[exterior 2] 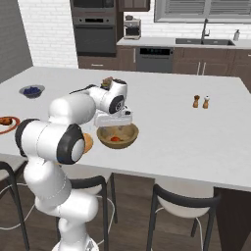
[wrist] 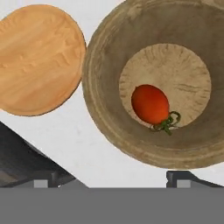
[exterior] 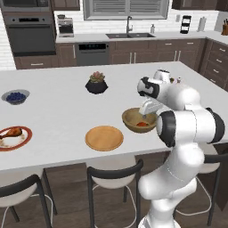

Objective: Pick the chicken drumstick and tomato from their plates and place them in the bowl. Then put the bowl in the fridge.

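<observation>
While bowl [exterior: 139,120] hides tomato [wrist: 150,104], hand view shows it whole.

No legible text, labels, brands or numbers found on any object, appliance or surface.

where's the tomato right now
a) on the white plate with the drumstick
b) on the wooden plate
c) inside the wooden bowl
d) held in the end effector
c, the tomato lies loose on the floor of the wooden bowl, the open end effector hovers above it, and the wooden plate beside the bowl is bare.
</observation>
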{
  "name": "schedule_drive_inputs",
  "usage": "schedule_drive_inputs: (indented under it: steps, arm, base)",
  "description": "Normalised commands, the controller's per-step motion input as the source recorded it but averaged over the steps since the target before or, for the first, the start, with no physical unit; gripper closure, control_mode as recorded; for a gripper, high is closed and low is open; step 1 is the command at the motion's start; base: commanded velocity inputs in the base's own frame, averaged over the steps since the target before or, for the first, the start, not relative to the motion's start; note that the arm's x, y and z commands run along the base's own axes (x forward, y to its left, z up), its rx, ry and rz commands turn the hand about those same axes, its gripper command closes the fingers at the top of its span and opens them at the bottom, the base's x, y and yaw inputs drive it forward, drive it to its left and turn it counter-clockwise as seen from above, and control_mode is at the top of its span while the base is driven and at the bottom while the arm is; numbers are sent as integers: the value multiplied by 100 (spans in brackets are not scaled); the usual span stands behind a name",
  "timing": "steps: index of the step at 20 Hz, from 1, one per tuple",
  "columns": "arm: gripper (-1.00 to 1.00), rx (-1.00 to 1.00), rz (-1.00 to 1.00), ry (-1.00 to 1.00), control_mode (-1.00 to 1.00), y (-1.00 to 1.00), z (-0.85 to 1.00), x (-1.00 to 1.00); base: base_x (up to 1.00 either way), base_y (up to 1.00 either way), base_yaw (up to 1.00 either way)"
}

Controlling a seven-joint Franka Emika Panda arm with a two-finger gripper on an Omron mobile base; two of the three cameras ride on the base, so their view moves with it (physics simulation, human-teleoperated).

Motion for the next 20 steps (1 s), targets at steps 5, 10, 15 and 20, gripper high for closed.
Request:
schedule_drive_inputs:
  steps: [5, 10, 15, 20]
  arm:
    - [-100, 8, -56, -5, -100, 20, 11, -82]
    - [-100, -6, -34, -8, -100, 40, 36, -69]
    - [-100, -4, -9, -1, -100, 13, 43, -79]
    - [-100, 0, 0, -7, -100, 0, 19, -81]
  base:
    - [0, 0, 0]
    - [0, 0, 0]
    - [0, 0, 0]
    - [0, 0, 0]
